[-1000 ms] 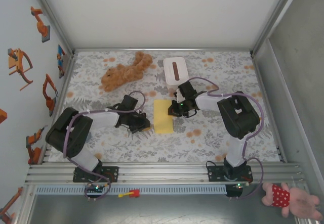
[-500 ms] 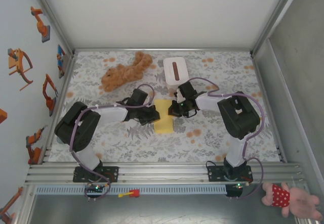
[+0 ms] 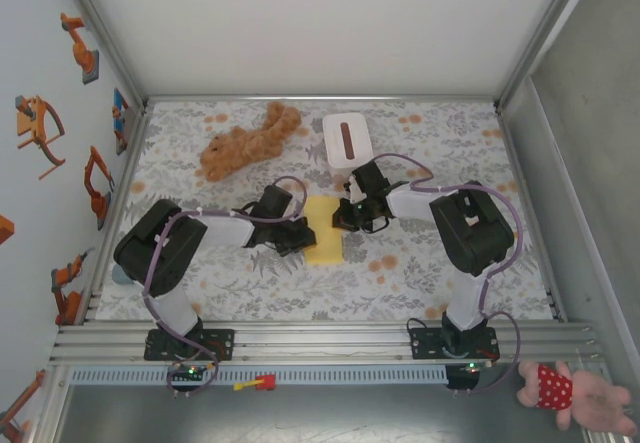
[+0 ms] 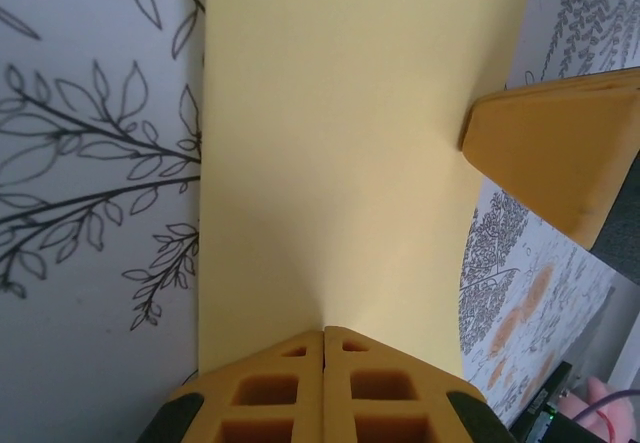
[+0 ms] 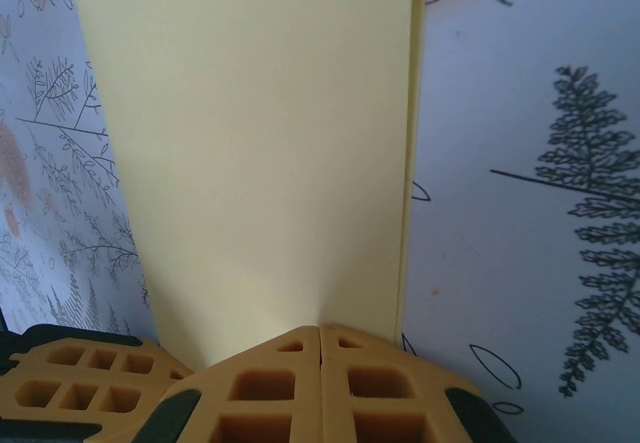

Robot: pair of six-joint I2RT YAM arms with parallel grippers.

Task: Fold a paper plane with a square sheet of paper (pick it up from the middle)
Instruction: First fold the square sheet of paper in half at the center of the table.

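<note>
Mid-desk [image 3: 430,268], a fold under way. Left to right: the brown toy [image 3: 248,141] lies far back, well clear of the work. My left pincer [image 3: 298,236], clenched with nothing between its fingers, bears tip-down on the left margin of the paper [image 3: 323,230]. The paper, pale yellow and lying as a narrow rectangle, rests flat at the centre of the desk. My right pincer [image 3: 346,219], likewise clenched and empty, presses the right margin, just in front of the white box [image 3: 347,140].

In my right wrist view two edges run close together along one long side of the paper, so I take it to be doubled over, and setting the crease to be the step in hand. To do it well I would keep one tip pinning the layers while the other runs the length of the fold, light and steady, so the thin sheet neither skids nor buckles. The edges look slightly offset; squaring them first should keep later folds true.
</note>
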